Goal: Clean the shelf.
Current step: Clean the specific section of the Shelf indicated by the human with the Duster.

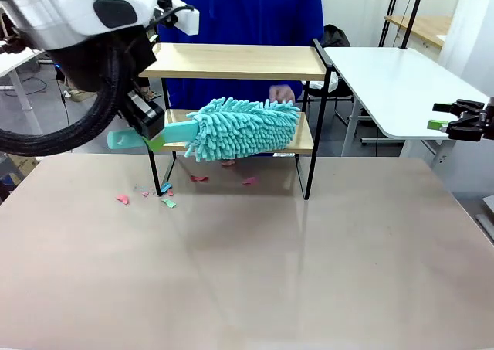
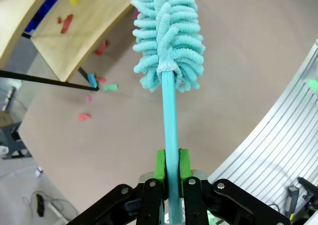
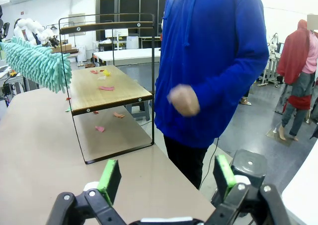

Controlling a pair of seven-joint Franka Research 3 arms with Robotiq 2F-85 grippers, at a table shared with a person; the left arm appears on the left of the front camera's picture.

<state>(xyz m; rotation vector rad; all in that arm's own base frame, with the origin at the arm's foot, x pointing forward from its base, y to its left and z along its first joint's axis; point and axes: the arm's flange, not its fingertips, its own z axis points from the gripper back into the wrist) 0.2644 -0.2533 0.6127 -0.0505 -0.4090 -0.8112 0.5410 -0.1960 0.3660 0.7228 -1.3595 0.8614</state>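
Desk [image 1: 247, 273] up front, shelf [image 1: 231, 60] standing toward its far side. Fluffy teal duster [image 1: 243, 128] hangs just before the lower board, handle clamped in the left end effector [image 2: 171, 161]; right end effector [image 3: 167, 175] is wide open, empty. Paper scraps [image 1: 166, 203] by the legs.

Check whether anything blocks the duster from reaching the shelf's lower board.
Nothing visible does. The duster, shut in the left gripper, sits at the shelf's open front. The person's hand is behind the shelf, out of the path.
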